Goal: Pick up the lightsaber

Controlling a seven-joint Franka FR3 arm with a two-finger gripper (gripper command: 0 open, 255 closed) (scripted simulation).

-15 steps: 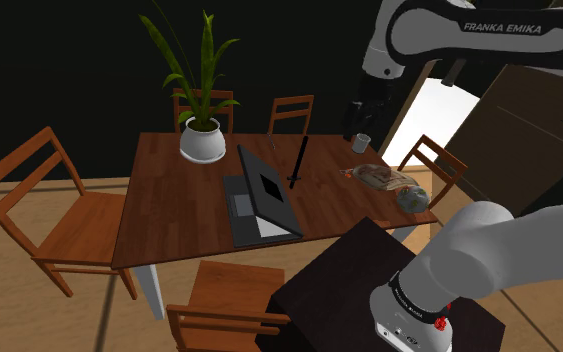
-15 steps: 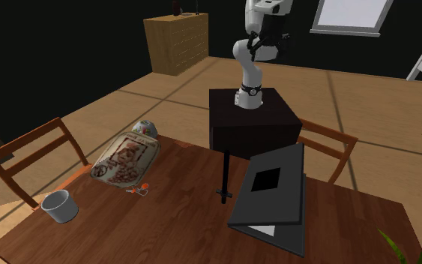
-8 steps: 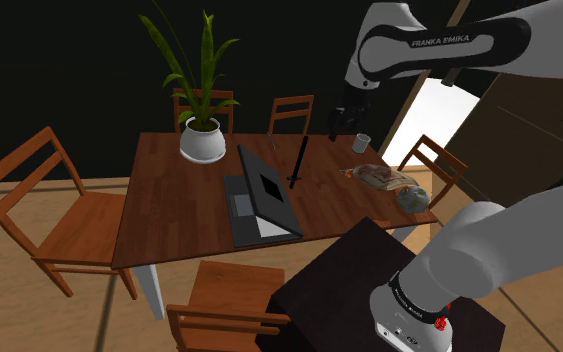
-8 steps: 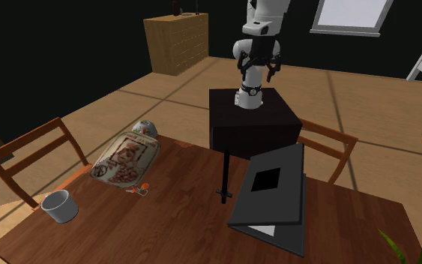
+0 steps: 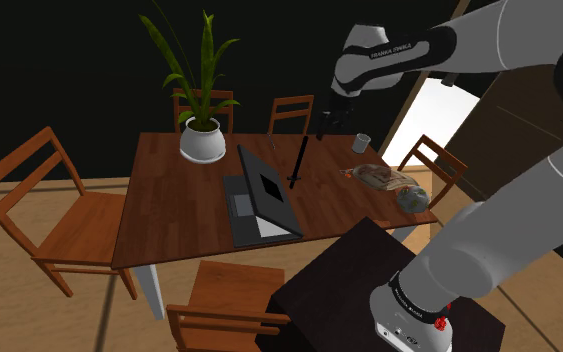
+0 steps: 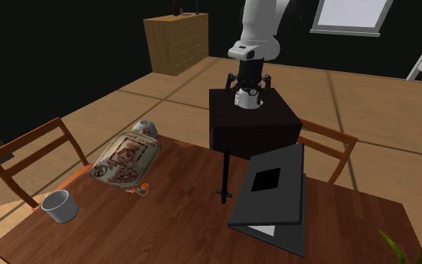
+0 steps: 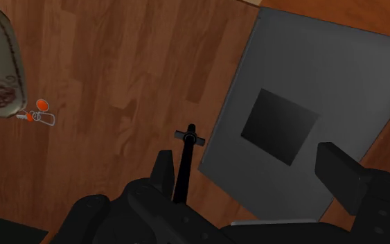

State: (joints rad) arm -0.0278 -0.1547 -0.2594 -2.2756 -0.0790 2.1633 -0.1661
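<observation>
Lightsaber: a thin black rod standing upright on the wooden counter, just beside the grey laptop on the shoulder view's right. The end effector hangs above the counter, clear of it.

Second exterior view: the lightsaber stands between the laptop and a printed bag.

Wrist view: the end effector has its fingers wide apart, clasping nothing. The lightsaber stands alongside the laptop's edge.

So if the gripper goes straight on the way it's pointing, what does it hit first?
Probably the grey laptop: the open gripper is centred over its lid's edge, with the lightsaber near one finger. Depth is unclear.
</observation>
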